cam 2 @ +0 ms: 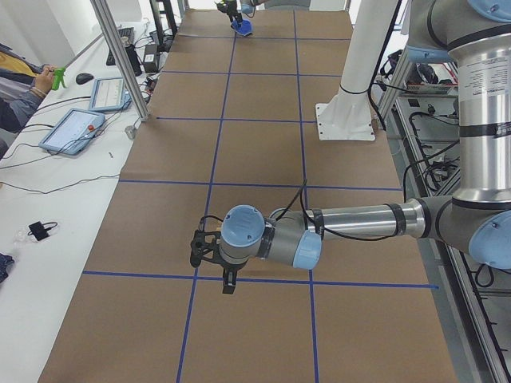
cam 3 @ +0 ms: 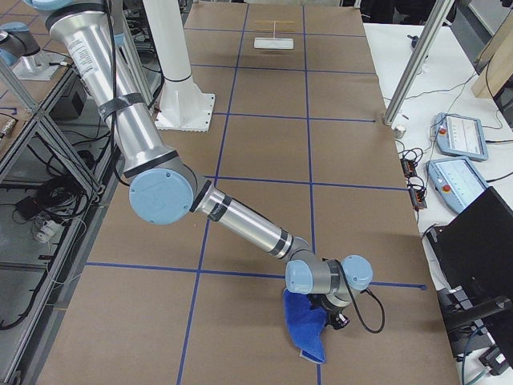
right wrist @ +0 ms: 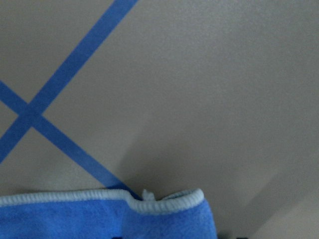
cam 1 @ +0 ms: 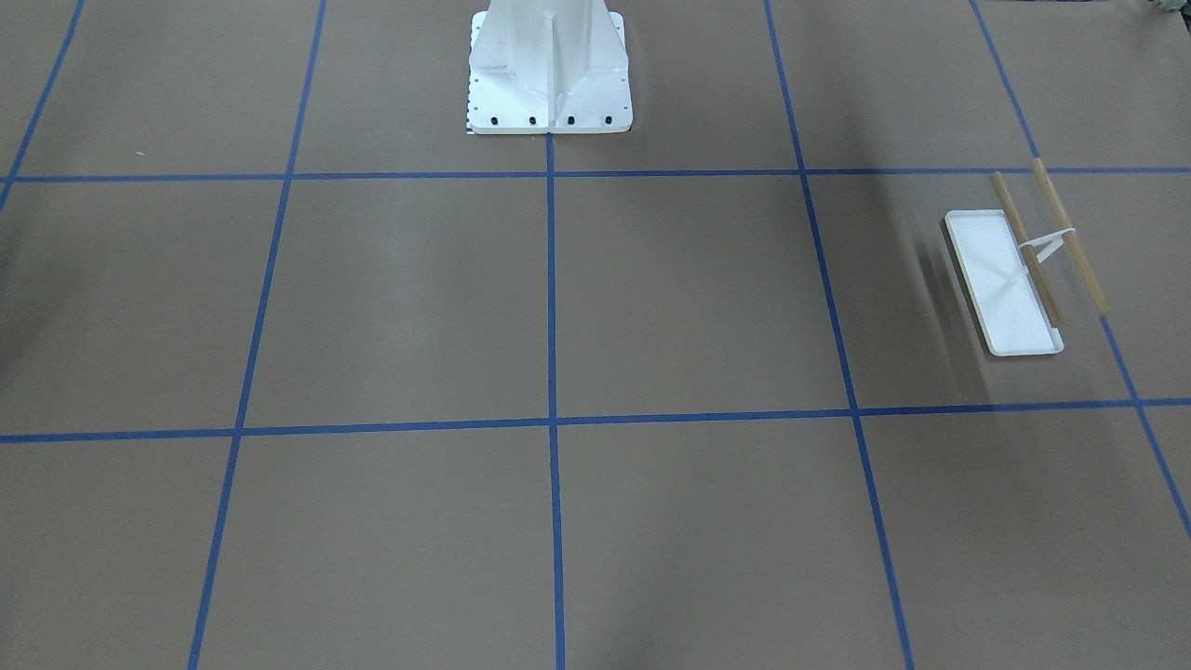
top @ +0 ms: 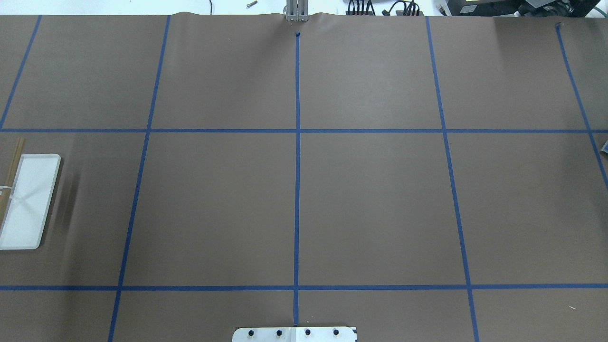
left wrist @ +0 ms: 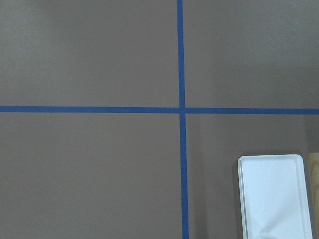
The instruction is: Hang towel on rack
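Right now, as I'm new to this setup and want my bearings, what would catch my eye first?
Against the brown table, the bright-blue towel stands out most, bunched under the right gripper at the robot's right end. Next comes the white rack with its two bare wooden bars at the opposite, left end, where the left gripper hangs high nearby.

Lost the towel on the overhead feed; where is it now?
In the exterior right view, the towel is bunched at the right gripper, at the table's right end beside a tape crossing; the rack stands at the far left end.
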Robot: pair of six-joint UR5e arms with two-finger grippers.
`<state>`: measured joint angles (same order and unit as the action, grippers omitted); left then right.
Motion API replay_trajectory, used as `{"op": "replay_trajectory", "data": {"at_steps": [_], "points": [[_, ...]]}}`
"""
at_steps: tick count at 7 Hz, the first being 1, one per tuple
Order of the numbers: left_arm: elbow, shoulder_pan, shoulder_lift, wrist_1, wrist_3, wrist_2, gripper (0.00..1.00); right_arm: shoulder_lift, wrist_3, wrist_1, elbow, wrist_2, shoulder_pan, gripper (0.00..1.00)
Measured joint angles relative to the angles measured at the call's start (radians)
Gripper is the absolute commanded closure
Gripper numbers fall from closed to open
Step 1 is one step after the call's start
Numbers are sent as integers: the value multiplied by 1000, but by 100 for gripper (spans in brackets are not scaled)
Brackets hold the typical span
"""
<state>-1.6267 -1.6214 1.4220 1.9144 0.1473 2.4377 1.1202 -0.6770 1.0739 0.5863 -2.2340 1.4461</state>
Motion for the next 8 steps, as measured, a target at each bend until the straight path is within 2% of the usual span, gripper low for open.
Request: {"op": "replay_trajectory", "data": {"at_steps": [2, 3, 4, 5, 7, 8], "points": [[6, 0, 0, 1, -1, 15, 2, -12, 3, 4, 6, -40, 9, 100], [7, 0, 0, 6, -1, 18, 2, -12, 4, 31, 42, -102, 40, 100], [8, 0, -1, 15, 1, 22, 2, -4, 5, 117, 148, -165, 96, 100], [8, 0, -1, 19, 2, 33, 2, 22, 9, 261, 331, -193, 143, 100], [5, 5, 8, 35, 38, 60, 2, 92, 137, 637, 832, -204, 146, 100], [4, 22, 27, 59, 113, 68, 2, 111, 265, 737, 1013, -212, 111, 100]]}}
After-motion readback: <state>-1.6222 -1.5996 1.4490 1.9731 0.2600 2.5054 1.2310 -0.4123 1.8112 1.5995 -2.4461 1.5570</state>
